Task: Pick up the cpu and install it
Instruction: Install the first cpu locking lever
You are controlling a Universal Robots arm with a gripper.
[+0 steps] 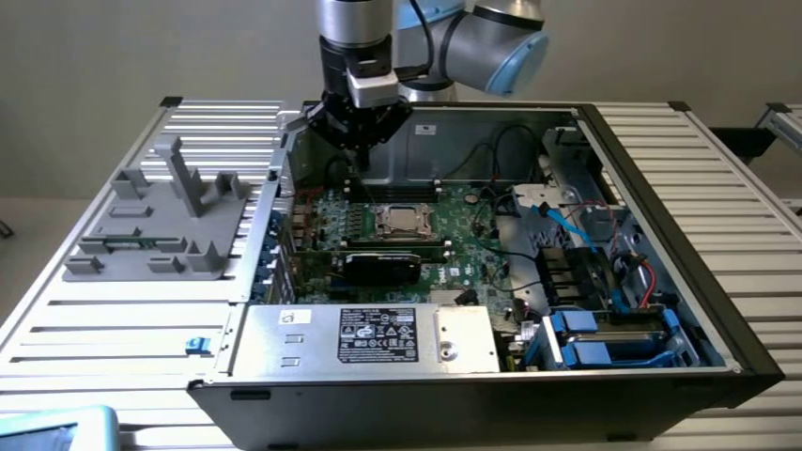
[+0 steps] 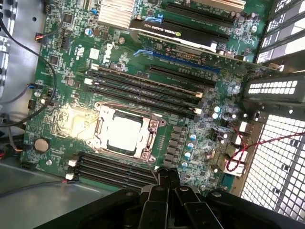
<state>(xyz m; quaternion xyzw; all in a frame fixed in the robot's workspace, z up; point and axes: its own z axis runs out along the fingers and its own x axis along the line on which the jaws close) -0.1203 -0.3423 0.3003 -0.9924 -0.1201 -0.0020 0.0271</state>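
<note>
Hand [image 2: 167, 175] pressed together, seemingly empty; cpu [image 2: 125, 134] sits in socket [image 2: 154, 125] inside case [image 1: 501, 411].

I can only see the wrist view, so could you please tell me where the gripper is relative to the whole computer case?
Observer: The gripper hangs over the open computer case near its far wall, toward the exterior view's left of the cpu.
Operator: Thank you. Is anything beside the case?
Observer: A grey plastic fixture with upright posts stands on the table at the exterior view's left.
Operator: And at the case's near end?
Observer: A silver power supply with a black label.
</note>
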